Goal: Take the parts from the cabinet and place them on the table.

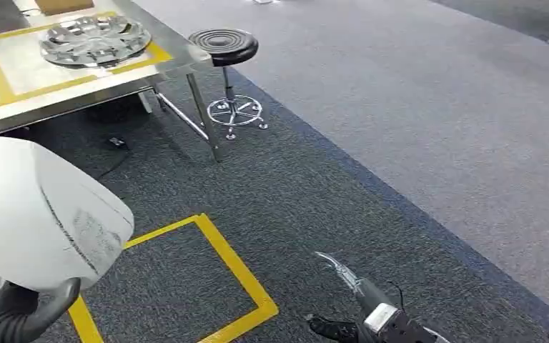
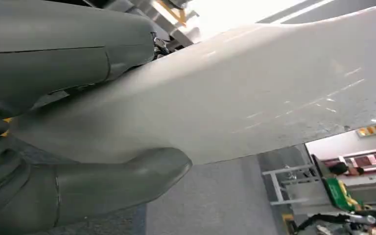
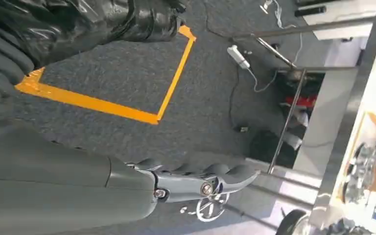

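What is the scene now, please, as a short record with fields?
held part: large white part, gripped by the left hand
right hand: holds nothing, fingers apart
table: metal table ahead to the left, with yellow tape lines
already on table: silver wheel cover
beside table: black round stool
floor: yellow tape square on dark carpet

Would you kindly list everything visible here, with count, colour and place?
white part: one, white with faint grey print, held at lower left of the head view
hubcap: one, silver, on the table
table: one, steel with yellow tape lines, upper left
stool: one, black seat, chrome base, beside the table
floor tape square: one, yellow, on dark carpet
left hand: grey, grips the white part
right hand: grey, hanging, holds nothing
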`<act>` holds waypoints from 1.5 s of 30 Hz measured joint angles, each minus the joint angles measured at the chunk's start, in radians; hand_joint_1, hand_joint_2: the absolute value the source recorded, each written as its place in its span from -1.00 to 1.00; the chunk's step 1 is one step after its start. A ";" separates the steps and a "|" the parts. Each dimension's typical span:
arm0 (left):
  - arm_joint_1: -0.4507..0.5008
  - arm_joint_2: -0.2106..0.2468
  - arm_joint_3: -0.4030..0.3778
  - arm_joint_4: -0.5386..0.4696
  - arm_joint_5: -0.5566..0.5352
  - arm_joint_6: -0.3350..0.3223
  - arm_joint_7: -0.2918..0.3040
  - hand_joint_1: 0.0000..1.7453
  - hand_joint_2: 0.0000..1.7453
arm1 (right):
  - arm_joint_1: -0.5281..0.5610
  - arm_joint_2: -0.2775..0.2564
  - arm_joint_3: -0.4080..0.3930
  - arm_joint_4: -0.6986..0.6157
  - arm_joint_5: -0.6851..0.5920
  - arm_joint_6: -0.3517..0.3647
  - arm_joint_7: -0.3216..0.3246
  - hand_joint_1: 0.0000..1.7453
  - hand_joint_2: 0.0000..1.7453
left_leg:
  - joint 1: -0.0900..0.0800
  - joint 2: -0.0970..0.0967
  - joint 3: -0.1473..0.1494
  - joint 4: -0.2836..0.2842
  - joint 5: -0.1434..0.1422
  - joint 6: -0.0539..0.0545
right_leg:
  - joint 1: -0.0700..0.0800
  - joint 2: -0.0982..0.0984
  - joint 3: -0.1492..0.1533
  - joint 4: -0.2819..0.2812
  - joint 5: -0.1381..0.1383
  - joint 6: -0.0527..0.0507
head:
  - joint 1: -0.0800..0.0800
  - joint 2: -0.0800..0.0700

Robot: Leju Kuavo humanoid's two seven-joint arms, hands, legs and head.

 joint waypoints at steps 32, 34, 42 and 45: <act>0.017 0.006 0.004 -0.011 0.000 0.009 0.002 1.00 1.00 | 0.008 0.002 -0.003 -0.006 -0.002 0.002 0.003 -1.00 1.00 | 0.011 -0.016 -0.004 0.001 0.002 0.001 | -0.004 -0.011 0.025 -0.006 -0.016 0.013 | 0.001 0.000; 0.015 0.006 0.005 -0.014 0.002 0.010 0.002 1.00 1.00 | 0.006 0.003 -0.002 -0.009 -0.002 0.002 0.003 -1.00 1.00 | 0.019 -0.033 -0.001 -0.004 0.006 0.014 | -0.011 0.099 -0.004 0.048 -0.060 0.021 | 0.007 0.000; 0.011 0.005 0.003 -0.014 0.002 0.005 0.003 1.00 1.00 | 0.010 0.003 -0.003 -0.008 -0.002 0.003 0.006 -1.00 1.00 | 0.019 -0.142 0.006 -0.003 0.001 0.015 | -0.014 0.193 -0.073 0.057 0.040 0.005 | 0.011 0.000; 0.007 0.006 0.003 -0.014 0.004 0.004 0.004 1.00 1.00 | 0.011 0.003 -0.002 -0.008 -0.001 0.005 0.007 -1.00 -1.00 | 0.024 -0.180 -0.010 0.002 0.006 -0.006 | -0.014 0.226 -0.049 0.020 0.024 0.002 | 0.008 0.000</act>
